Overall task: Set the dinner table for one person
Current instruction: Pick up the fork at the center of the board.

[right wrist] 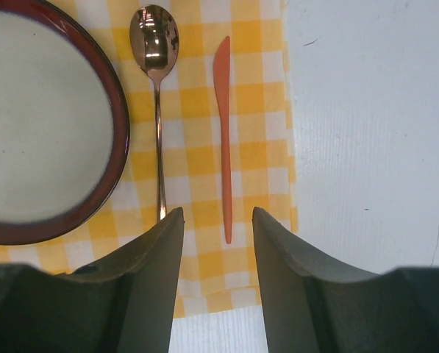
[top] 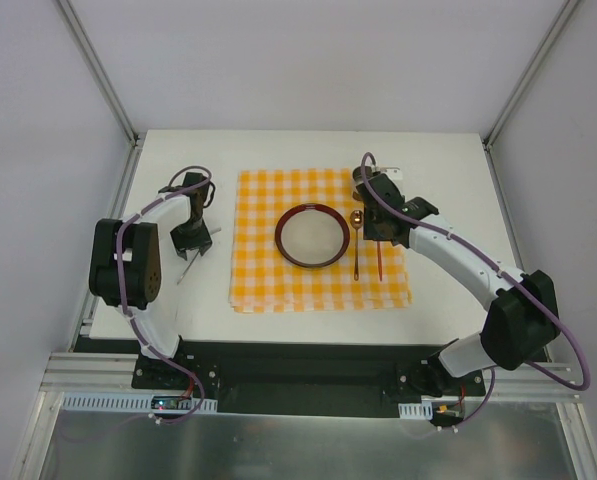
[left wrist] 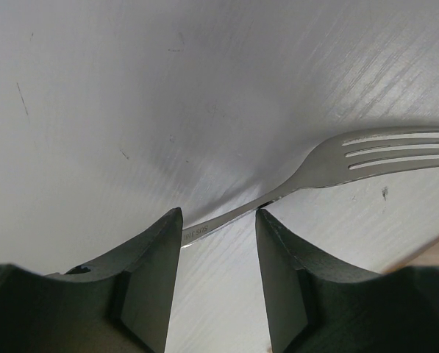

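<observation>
Steel fork [left wrist: 381,151] lay on the white worktop [left wrist: 131,88], handle between the jaws of the half-open left gripper [left wrist: 219,217], likely needing pinching and carrying left of the plate [top: 277,237]; right gripper [right wrist: 218,213] hung half-open, empty.

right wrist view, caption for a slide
Right gripper open over spoon and orange knife on checkered cloth, beside the plate

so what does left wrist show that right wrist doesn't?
Only left wrist: a silver fork lying on the bare white tabletop, its handle running through the gap of the open left tool.
Only right wrist: a red-rimmed plate, spoon and orange knife side by side on the orange-checked mat, ahead of the open right tool, which holds nothing.
Both: white tabletop, and a dark tool with its jaws apart.
</observation>
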Controlling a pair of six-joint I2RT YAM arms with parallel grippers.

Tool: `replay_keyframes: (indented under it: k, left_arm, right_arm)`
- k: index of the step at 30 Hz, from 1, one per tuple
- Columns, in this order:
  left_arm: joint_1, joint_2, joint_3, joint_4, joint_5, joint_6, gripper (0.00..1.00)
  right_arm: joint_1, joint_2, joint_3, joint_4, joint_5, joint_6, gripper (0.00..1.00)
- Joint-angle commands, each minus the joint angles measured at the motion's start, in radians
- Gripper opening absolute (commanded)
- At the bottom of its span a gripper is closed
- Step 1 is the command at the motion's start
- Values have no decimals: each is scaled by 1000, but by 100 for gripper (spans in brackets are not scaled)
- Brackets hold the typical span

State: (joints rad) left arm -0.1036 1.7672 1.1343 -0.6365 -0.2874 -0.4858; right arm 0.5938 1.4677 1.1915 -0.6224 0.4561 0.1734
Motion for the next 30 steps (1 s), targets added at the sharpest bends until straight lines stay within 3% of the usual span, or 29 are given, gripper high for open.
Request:
replay_keyframes:
  k: [1, 3, 7, 10, 24, 30]
  left_arm:
    - [4, 6, 19, -19, 19, 9, 44]
    - [4, 8, 19, -15, 25, 10, 43]
    - [4, 21, 22, 1, 56, 13, 22]
    - [4, 32, 22, 11, 76, 15, 0]
    - [-4, -24, 8, 38, 165, 24, 0]
    - [-60, -55, 27, 38, 186, 32, 0]
  right_arm:
    - [-5, -15, 28, -23, 3, -5, 46]
    - [-8, -20, 20, -23, 9, -6, 45]
    - [-17, -23, 13, -23, 12, -8, 46]
    - [-23, -20, 11, -23, 12, -9, 46]
    - [-26, 9, 20, -20, -10, 1, 46]
    - [-25, 23, 17, -13, -22, 9, 45]
